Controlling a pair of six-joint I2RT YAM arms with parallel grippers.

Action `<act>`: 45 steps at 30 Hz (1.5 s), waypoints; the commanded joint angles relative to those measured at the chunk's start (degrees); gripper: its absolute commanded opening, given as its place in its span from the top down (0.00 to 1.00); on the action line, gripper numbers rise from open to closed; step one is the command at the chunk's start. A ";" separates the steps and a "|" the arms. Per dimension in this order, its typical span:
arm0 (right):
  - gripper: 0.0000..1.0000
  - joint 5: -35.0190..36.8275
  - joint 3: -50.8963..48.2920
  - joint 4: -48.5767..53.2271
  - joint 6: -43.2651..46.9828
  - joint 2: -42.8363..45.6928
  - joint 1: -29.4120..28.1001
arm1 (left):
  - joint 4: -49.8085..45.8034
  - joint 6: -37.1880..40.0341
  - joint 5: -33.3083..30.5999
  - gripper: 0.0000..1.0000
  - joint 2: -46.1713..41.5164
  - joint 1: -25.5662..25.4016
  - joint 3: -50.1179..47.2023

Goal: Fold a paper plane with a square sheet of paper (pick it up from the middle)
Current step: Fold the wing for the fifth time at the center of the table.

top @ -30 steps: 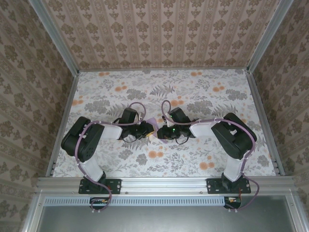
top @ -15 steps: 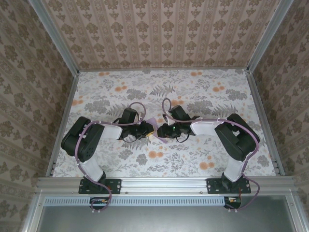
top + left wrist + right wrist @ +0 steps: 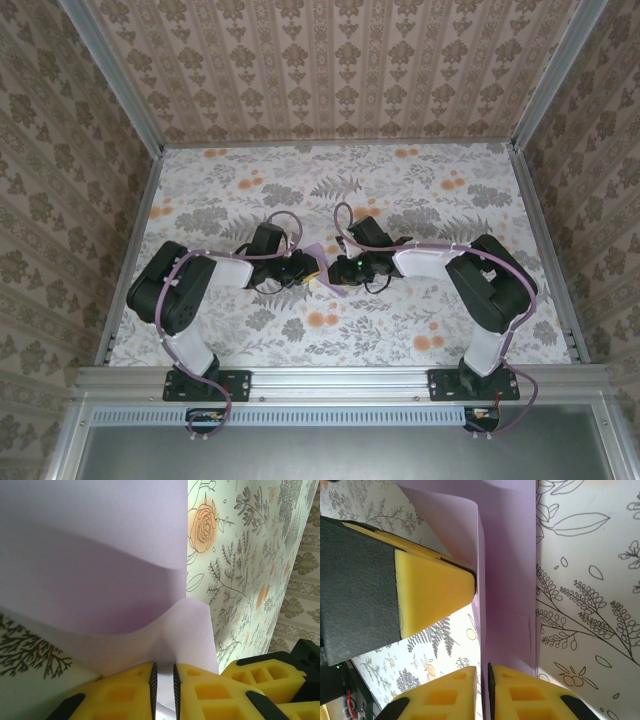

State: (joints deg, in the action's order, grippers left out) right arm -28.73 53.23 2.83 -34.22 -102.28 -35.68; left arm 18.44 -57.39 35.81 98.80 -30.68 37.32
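Over the middle of the table [image 3: 420, 330] the paper [image 3: 322, 258] is held up, bent double. The left fingers [image 3: 125, 692] and right fingers [image 3: 525, 692] each pinch it tight. Mid-fold, I'd judge; next, line up the 2 layers and press the crease

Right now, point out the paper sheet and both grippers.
square sheet of paper [image 3: 100, 555], left wrist view, upper curved face
left gripper [image 3: 163, 672], left wrist view, between yellow fingertips
right gripper [image 3: 484, 674], right wrist view, between yellow fingertips

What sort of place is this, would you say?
Probably a robot cell: wallpapered walls in an aluminium frame enclose a floral table with left arm and right arm bolted at its near edge.
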 commanded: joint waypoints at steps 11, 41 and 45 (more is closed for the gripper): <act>0.89 0.67 -0.31 0.74 0.39 -2.44 -0.71 | -1.03 0.52 0.46 0.79 -0.40 -0.26 1.53; 0.81 0.65 0.37 2.48 0.55 -1.39 -0.79 | -0.82 0.58 2.04 0.78 2.61 -0.89 2.82; 0.77 -0.53 0.14 3.69 0.99 0.01 -0.79 | -1.33 0.78 1.71 0.79 2.53 -0.90 2.71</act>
State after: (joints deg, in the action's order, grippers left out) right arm -28.77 53.21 3.60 -34.26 -104.71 -36.25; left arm 18.65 -57.39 37.71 100.68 -31.20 39.05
